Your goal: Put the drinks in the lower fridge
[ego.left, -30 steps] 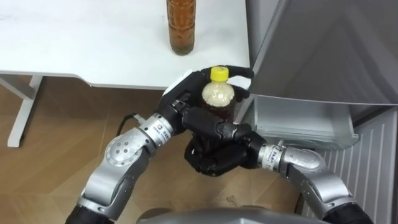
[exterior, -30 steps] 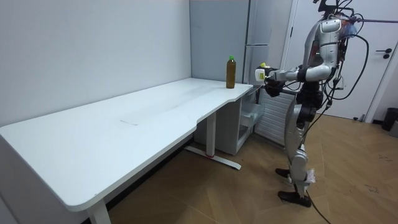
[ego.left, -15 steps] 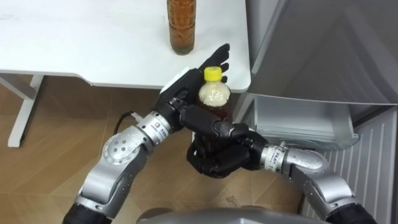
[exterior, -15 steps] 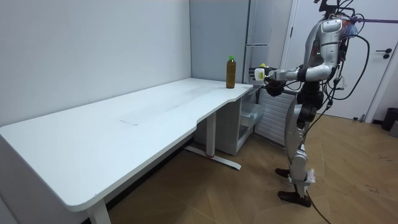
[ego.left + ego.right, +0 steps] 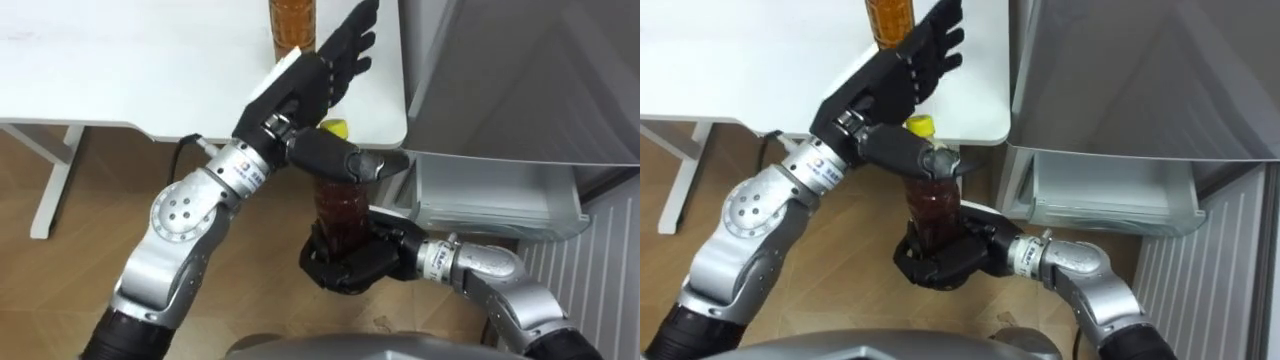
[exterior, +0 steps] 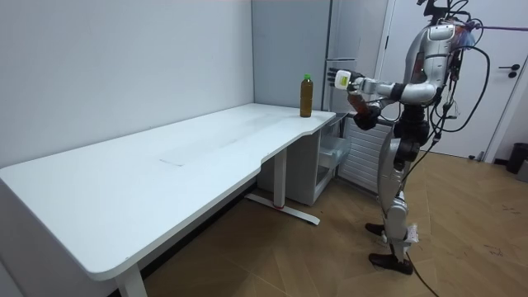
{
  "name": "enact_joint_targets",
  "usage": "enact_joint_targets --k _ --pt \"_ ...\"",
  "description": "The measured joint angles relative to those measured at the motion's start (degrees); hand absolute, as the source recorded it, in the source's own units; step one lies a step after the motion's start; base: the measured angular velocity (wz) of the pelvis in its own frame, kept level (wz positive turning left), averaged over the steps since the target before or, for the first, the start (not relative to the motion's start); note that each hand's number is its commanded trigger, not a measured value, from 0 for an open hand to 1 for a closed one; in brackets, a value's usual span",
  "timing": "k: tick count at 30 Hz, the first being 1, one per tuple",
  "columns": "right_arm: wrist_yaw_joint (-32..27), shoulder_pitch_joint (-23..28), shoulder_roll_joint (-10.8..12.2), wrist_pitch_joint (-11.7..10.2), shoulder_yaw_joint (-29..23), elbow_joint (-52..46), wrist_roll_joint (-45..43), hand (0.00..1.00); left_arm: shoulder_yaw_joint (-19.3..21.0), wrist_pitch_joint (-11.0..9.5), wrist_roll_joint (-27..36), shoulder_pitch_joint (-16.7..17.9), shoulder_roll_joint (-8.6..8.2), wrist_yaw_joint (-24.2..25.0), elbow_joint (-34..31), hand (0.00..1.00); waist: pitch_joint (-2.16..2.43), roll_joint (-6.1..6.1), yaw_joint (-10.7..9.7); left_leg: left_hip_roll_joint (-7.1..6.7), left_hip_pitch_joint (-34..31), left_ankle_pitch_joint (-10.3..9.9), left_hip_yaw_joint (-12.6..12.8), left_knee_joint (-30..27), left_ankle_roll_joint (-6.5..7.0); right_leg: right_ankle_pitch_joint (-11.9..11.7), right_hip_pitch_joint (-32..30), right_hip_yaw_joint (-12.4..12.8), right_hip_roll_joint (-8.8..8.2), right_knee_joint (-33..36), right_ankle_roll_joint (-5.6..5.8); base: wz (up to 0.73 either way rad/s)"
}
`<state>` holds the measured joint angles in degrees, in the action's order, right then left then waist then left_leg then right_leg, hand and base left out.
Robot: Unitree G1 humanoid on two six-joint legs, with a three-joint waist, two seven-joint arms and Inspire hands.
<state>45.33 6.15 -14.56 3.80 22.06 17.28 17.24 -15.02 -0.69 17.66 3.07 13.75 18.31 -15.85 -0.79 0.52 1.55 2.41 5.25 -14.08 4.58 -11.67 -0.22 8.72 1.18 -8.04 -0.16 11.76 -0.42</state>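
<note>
We look steeply down from the head through both eyes, close upon the corner of the white desk (image 5: pixel 150 80) and the fridge (image 5: pixel 520 90). Our room view stands well off, facing along that desk toward both.

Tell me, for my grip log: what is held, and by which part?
The right hand grips the yellow-capped bottle round its lower body; the left hand is open.

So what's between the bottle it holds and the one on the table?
Its open left hand, just above the held bottle, fingers pointing past the table bottle; both eye views show it.
</note>
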Motion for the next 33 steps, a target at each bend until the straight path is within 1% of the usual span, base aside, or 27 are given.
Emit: enact_joint_targets --k 2,4,6,8,10,11,13,15,18,19,20,21,22,23,25,27,28,29,30,31,33 --pt "0.0 0.4 -0.3 0.0 0.0 0.0 0.0 1.0 1.4 -0.4 0.7 -0.4 -0.05 -0.4 -1.0 0.0 -0.01 -0.01 0.2 -0.07 0.0 0.0 0.0 0.0 0.0 0.0 0.0 0.0 -0.06 0.0 0.0 0.0" --pt "0.0 1.0 -0.2 0.0 -0.9 0.0 -1.2 1.0 3.4 -1.6 0.5 -0.5 -0.35 -1.4 -2.8 0.0 -0.15 -0.28 0.4 -0.11 0.0 0.0 0.0 0.0 0.01 0.0 0.0 0.0 -0.08 0.0 0.01 0.0" --pt "-0.1 1.3 -0.4 0.0 -1.1 0.0 -1.9 1.0 4.5 -2.3 0.6 -0.5 -0.64 -2.3 -3.9 0.0 -0.11 -0.43 0.6 -0.12 0.1 0.0 0.0 0.1 0.01 0.0 0.1 0.1 -0.07 -0.1 0.02 0.0" --pt "-0.1 1.7 -0.7 0.0 -1.6 -0.1 -1.9 1.0 6.0 -2.4 0.6 -0.5 -0.5 -3.0 -5.8 0.0 -0.1 -0.48 1.0 -0.11 0.1 0.0 0.0 0.1 0.01 0.0 0.0 0.2 -0.05 -0.1 0.01 -0.03" --pt "0.0 2.1 -0.7 0.0 -3.0 -0.1 -2.2 1.0 8.3 -4.2 0.1 -0.5 -0.34 -3.3 -7.0 0.0 -0.09 -0.42 1.5 -0.07 0.3 0.0 0.0 0.1 0.0 0.0 0.1 0.2 0.0 -0.1 0.01 0.0" --pt "0.0 2.2 -0.7 0.0 -3.4 -0.1 -2.2 1.0 8.7 -4.6 0.1 -0.5 -0.26 -3.7 -7.0 0.0 -0.09 -0.42 1.7 -0.04 0.3 0.0 0.0 0.1 0.0 0.0 0.2 0.2 0.02 -0.1 0.01 0.0" --pt "0.0 2.3 -1.0 0.0 -4.4 -0.1 -2.3 1.0 10.4 -4.8 0.1 -0.5 -0.11 -5.5 -7.1 0.0 -0.1 -0.35 2.2 -0.01 0.4 0.0 0.0 0.1 0.0 0.0 0.3 0.2 0.04 -0.1 0.01 0.0" --pt "0.0 2.3 -1.3 0.0 -4.9 -0.2 -2.6 1.0 11.1 -4.8 0.1 -0.5 0.44 -7.5 -7.1 0.0 -0.09 -0.25 2.5 -0.02 0.4 0.0 0.0 0.1 0.0 0.0 0.3 0.2 0.02 -0.1 0.01 0.0" --pt "-0.2 3.1 -1.6 0.0 -5.8 -1.3 -2.6 1.0 12.9 -4.8 0.2 -0.5 0.55 -9.6 -7.1 0.0 -0.1 -0.05 3.1 -0.01 0.5 0.0 -0.1 0.1 0.01 0.0 0.5 0.0 0.01 -0.1 -0.01 0.02" --pt "-0.2 3.3 -1.8 0.0 -6.1 -1.5 -2.6 1.0 14.1 -4.8 0.2 -0.6 0.58 -10.8 -7.1 0.0 -0.19 0.2 3.2 -0.02 0.6 0.0 -0.3 0.2 0.0 0.0 0.9 -0.1 -0.01 -0.2 -0.01 0.04" --pt "-0.2 3.4 -1.9 0.0 -6.2 -1.5 -2.6 1.0 14.9 -4.8 0.2 -0.6 0.57 -11.2 -7.1 0.0 -0.14 0.34 3.3 -0.01 0.6 0.0 -0.3 0.3 0.0 0.0 0.9 -0.1 0.01 -0.2 -0.01 0.0" --pt "-0.2 3.6 -1.8 0.0 -6.9 -1.5 -2.6 1.0 16.6 -4.8 0.2 -0.6 0.57 -12.3 -7.4 0.0 -0.2 0.66 3.5 0.01 1.2 0.0 -0.2 0.4 0.0 0.0 1.1 -0.1 0.03 -0.2 -0.01 0.0" --pt "-0.3 4.1 -1.6 0.0 -7.7 -1.5 -2.6 1.0 18.1 -4.9 0.2 -0.6 0.53 -13.5 -7.8 0.0 -0.14 0.96 3.6 0.03 1.5 0.0 -0.2 0.6 0.0 0.0 1.4 -0.1 0.06 -0.2 -0.01 0.0" --pt "-0.4 4.4 -1.6 0.0 -8.0 -1.5 -2.6 1.0 19.0 -5.0 0.3 -0.6 0.46 -14.0 -7.9 0.0 -0.14 1.07 3.7 0.03 1.7 0.0 -0.3 0.6 0.0 0.0 1.6 -0.2 0.06 -0.2 0.0 0.0" --pt "-0.4 4.7 -1.5 0.0 -8.5 -1.5 -4.3 1.0 22.3 -6.0 0.4 -0.6 0.37 -15.8 -7.9 0.0 -0.06 1.35 4.2 0.09 2.4 0.0 -0.3 0.9 0.0 0.0 2.1 -0.3 0.14 -0.2 0.02 -0.02" --pt "0.1 5.4 -1.4 0.0 -10.0 -1.5 -5.0 1.0 24.6 -6.4 0.7 -0.7 0.23 -16.9 -7.8 0.0 -0.06 1.35 5.2 0.08 2.5 0.0 0.0 0.9 0.0 0.0 2.0 0.1 0.19 -0.3 0.01 -0.07" --pt "0.1 6.2 -1.2 0.0 -11.0 -1.5 -5.5 1.0 26.2 -6.7 0.7 -0.6 0.03 -18.2 -7.8 0.0 -0.06 1.31 5.4 0.04 2.5 0.0 0.0 0.9 0.0 0.0 1.9 0.1 0.16 -0.2 0.01 -0.04" --pt "0.1 6.5 -1.2 0.0 -11.5 -1.5 -5.9 1.0 26.9 -7.0 0.7 -0.6 -0.06 -19.1 -7.8 0.0 -0.05 1.28 5.8 0.04 2.5 0.0 0.0 0.9 0.0 0.0 1.9 0.1 0.15 -0.2 0.01 0.0" --pt "0.1 7.1 -1.1 0.0 -12.2 -1.5 -6.2 1.0 28.1 -7.4 0.7 -0.6 -0.2 -20.7 -7.8 0.0 -0.01 1.21 6.5 0.03 2.5 0.0 0.0 0.9 0.0 0.0 1.9 0.1 0.15 -0.2 0.01 0.0" --pt "0.0 7.6 -1.1 0.0 -12.6 -1.5 -6.2 1.0 29.0 -8.2 0.5 -0.6 -0.29 -22.4 -7.6 0.0 0.05 1.1 6.6 0.03 2.5 0.0 0.0 0.9 0.0 0.0 1.9 0.0 0.15 -0.3 0.01 0.0" --pt "-0.1 7.8 -1.1 0.0 -12.8 -1.5 -6.3 1.0 30.6 -9.5 0.2 -0.2 -0.31 -24.4 -6.6 0.0 0.09 1.06 7.3 0.03 2.5 0.0 0.0 1.0 0.0 0.0 2.0 0.1 0.16 -0.4 0.01 0.0"
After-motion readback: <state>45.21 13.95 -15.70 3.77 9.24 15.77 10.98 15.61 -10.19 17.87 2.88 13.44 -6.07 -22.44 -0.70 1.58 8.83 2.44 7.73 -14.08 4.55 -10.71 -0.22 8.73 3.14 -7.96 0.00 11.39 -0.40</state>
